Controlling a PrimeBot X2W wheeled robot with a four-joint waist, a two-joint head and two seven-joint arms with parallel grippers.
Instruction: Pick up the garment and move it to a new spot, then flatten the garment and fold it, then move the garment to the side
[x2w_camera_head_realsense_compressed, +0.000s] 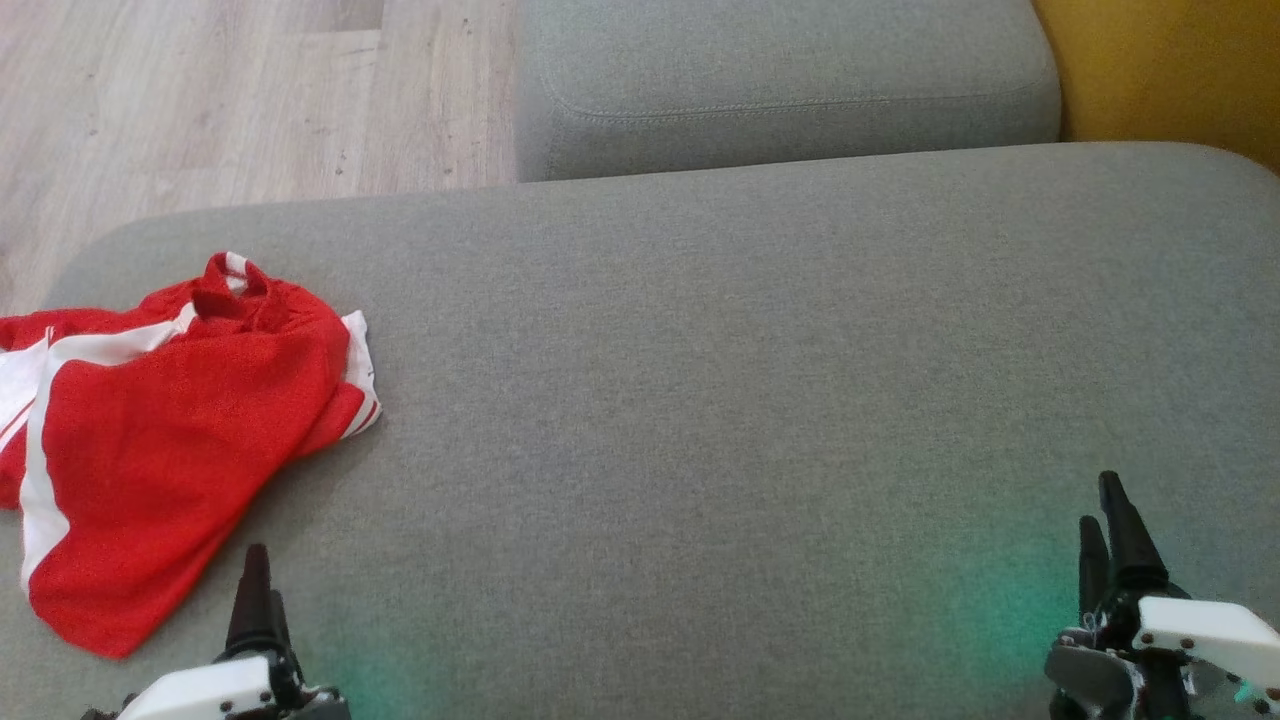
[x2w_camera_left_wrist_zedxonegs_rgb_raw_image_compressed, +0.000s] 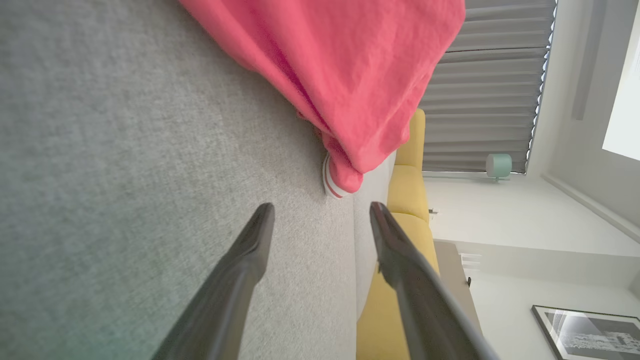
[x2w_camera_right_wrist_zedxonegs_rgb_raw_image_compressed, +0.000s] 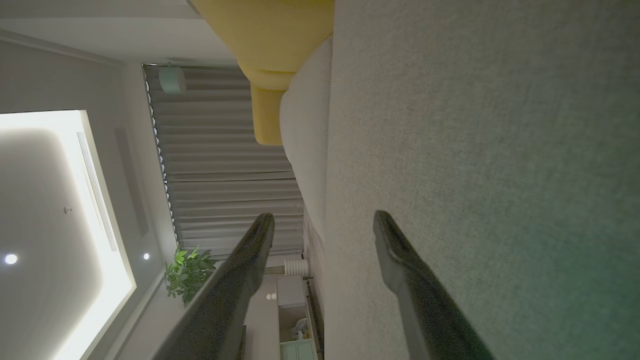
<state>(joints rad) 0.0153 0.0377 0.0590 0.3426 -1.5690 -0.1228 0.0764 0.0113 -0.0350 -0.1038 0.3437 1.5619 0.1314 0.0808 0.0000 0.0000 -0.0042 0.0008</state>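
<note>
A red garment (x2w_camera_head_realsense_compressed: 180, 440) with white stripes lies at nine o'clock on a plain grey woven sofa seat (x2w_camera_head_realsense_compressed: 760, 400). Pale wood-grain floor (x2w_camera_head_realsense_compressed: 200, 90) shows at eleven o'clock, mustard-yellow upholstery (x2w_camera_head_realsense_compressed: 1160, 70) at one o'clock. Faint green tints the seat at five and seven o'clock.

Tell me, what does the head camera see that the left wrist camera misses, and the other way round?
Head view, not the left wrist view: the wooden floor and the open right gripper. Left wrist view, not the head view: grey curtains and a framed picture on the wall. Both: the red garment lying crumpled on the grey sofa seat, and the open left gripper short of it, holding nothing.
</note>
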